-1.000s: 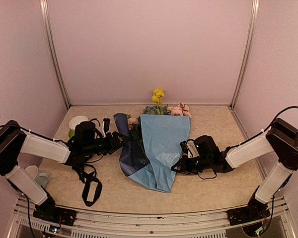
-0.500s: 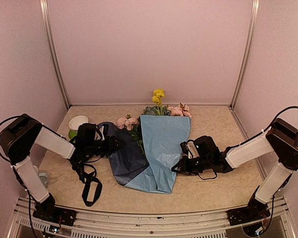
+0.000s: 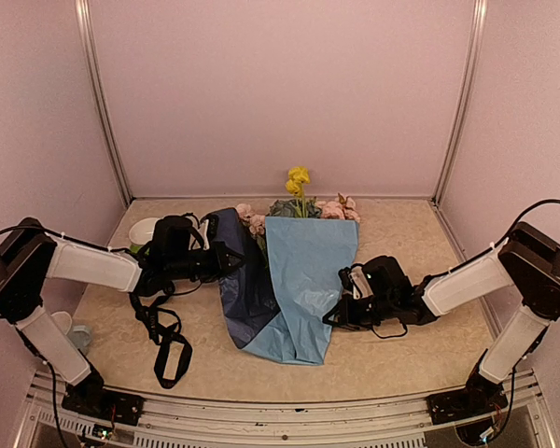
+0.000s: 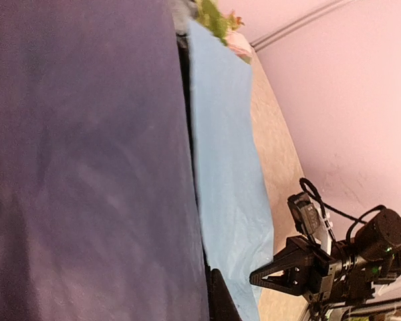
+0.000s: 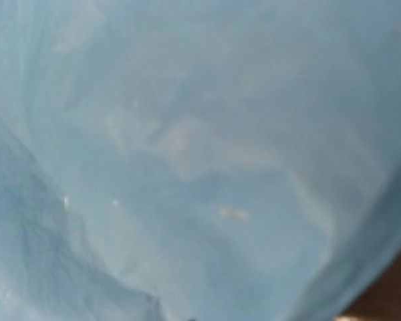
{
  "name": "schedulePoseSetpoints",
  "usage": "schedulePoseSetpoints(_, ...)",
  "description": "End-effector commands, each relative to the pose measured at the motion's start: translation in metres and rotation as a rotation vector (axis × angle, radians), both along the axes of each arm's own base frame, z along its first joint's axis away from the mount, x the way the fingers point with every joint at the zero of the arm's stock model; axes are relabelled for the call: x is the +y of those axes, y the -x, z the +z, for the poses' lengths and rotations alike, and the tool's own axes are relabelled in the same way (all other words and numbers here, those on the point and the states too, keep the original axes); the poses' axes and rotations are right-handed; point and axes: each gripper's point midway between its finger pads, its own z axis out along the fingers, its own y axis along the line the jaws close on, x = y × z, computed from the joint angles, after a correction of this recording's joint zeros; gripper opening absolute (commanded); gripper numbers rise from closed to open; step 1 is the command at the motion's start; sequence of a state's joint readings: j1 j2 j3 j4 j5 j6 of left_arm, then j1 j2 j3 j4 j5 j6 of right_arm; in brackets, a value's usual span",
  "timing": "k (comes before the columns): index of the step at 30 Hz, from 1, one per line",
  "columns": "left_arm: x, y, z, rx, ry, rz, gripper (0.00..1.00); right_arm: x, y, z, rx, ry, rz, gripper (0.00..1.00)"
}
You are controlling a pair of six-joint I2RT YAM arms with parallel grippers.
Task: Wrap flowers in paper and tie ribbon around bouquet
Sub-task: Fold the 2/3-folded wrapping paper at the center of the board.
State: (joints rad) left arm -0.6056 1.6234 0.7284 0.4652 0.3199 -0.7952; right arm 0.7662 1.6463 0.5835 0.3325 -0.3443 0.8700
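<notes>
The flowers lie at the back middle of the table: yellow blooms (image 3: 299, 176), pink roses (image 3: 339, 207), a blue-green cluster (image 3: 284, 207). Their stems are hidden under the light-blue paper (image 3: 305, 271). My left gripper (image 3: 227, 261) is shut on the paper's navy flap (image 3: 240, 285) and holds it raised left of the flowers. That flap fills the left wrist view (image 4: 87, 167), with one of my fingers (image 4: 220, 304) at its edge. My right gripper (image 3: 332, 315) is shut on the paper's right edge, and light-blue paper (image 5: 200, 160) covers its camera. The black ribbon (image 3: 173, 359) lies looped near the front left.
A pale saucer (image 3: 142, 230) sits at the back left behind my left arm. Small pale objects (image 3: 75, 331) lie by the left wall. Black cables (image 3: 154, 303) hang from my left arm. Pink walls close in three sides.
My left gripper has shut on the navy flap. The right arm has stayed still.
</notes>
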Motion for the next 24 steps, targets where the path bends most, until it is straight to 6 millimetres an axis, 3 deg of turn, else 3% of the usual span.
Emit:
schedulePoseSetpoints(1,-0.023,0.004,0.015,-0.051,-0.106,-0.055,0.0,0.005,-0.004,-0.005,-0.028,0.061,0.01,0.0)
schedulePoseSetpoints(14,-0.117,0.014,0.01,-0.024,-0.156,-0.27,0.0,0.013,-0.011,-0.011,-0.034,0.108,0.005,0.08)
schedulePoseSetpoints(17,-0.133,0.013,-0.002,0.022,-0.148,-0.296,0.0,0.011,-0.013,-0.013,-0.037,0.133,-0.002,0.19)
schedulePoseSetpoints(24,-0.141,0.005,-0.055,0.195,-0.198,-0.3,0.0,0.001,-0.012,-0.002,-0.061,0.176,-0.036,0.38)
